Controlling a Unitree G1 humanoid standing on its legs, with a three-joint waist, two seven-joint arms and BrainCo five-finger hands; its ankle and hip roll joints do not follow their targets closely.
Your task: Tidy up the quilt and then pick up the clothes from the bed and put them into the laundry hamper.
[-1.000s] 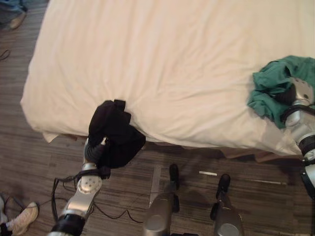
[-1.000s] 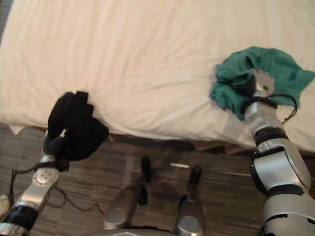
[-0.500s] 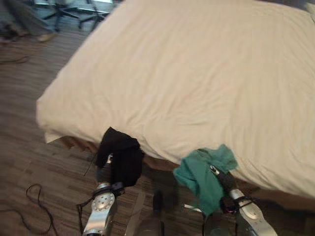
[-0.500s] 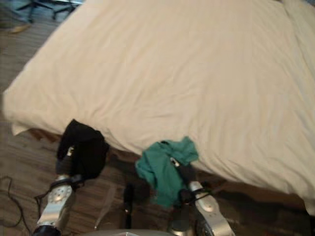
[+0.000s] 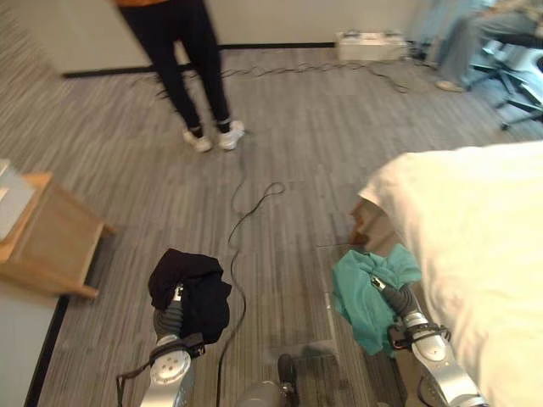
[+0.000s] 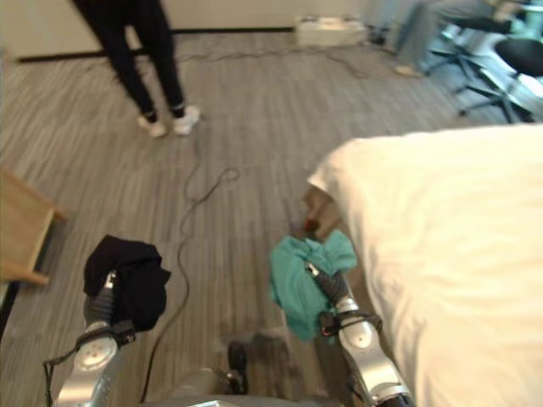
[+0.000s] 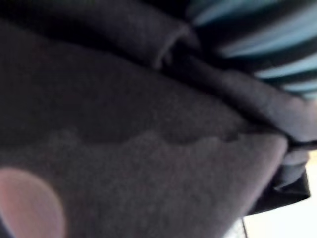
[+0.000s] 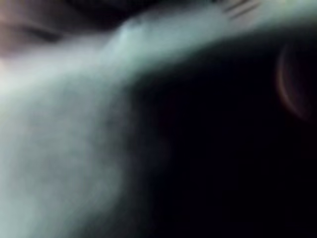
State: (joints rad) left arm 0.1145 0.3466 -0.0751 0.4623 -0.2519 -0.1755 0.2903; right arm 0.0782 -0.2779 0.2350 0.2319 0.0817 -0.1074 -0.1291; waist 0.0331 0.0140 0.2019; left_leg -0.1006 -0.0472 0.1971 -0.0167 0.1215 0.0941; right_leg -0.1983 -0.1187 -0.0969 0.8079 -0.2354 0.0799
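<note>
A black garment hangs bunched over my left hand, held up above the wooden floor at the lower left. A teal green garment droops from my right hand, just off the corner of the bed. Cloth covers most of both hands. Dark fabric lies right against the left wrist view, and pale green fabric against the right wrist view. The cream quilt lies smooth over the bed at the right.
A person in black trousers and white shoes stands on the floor ahead. A low wooden stand is at the left. A seated person on an office chair is at the far right, and a white box sits by the wall.
The green garment came off the quilt in my right hand. The camera has swung away from the bed towards the open floor. The black garment stays in my left hand.
</note>
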